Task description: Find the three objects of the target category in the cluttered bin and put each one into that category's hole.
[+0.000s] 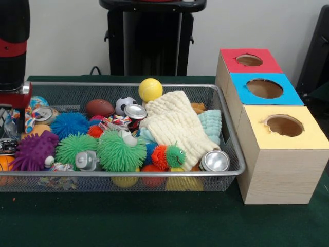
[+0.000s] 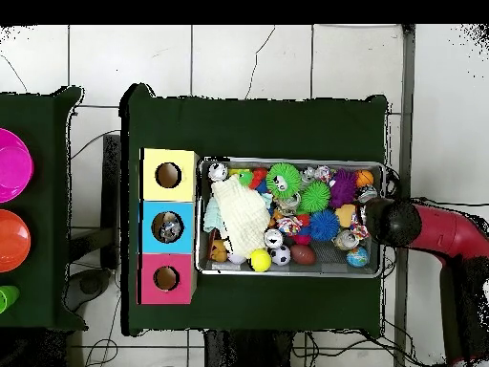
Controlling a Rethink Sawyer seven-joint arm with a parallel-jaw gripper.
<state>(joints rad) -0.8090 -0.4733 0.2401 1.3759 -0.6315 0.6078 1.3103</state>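
Observation:
A wire mesh bin (image 1: 226, 98) (image 2: 202, 263) is full of mixed toys. Among them are spiky rubber balls in green (image 1: 121, 152), purple (image 1: 35, 150) and blue (image 1: 69, 123), and crushed metal cans (image 1: 215, 161) (image 1: 135, 111) (image 1: 47, 114). There is also a yellow ball (image 1: 150, 89), a small soccer ball (image 1: 125, 105), a brown football (image 1: 99, 107) and a cream cloth (image 1: 174, 126) (image 2: 241, 216). My gripper (image 1: 11, 110) hangs over the bin's left end, below the red and black arm (image 1: 13, 46). From above the arm's head (image 2: 392, 222) hides it.
Beside the bin stands a wooden box with three round holes in red (image 1: 249, 60) (image 2: 166, 278), blue (image 1: 264, 88) (image 2: 168, 226) and yellow (image 1: 284, 125) (image 2: 168, 175) tops. Something greyish shows inside the blue hole from above. A pale blue cloth (image 1: 211, 126) lies near the box.

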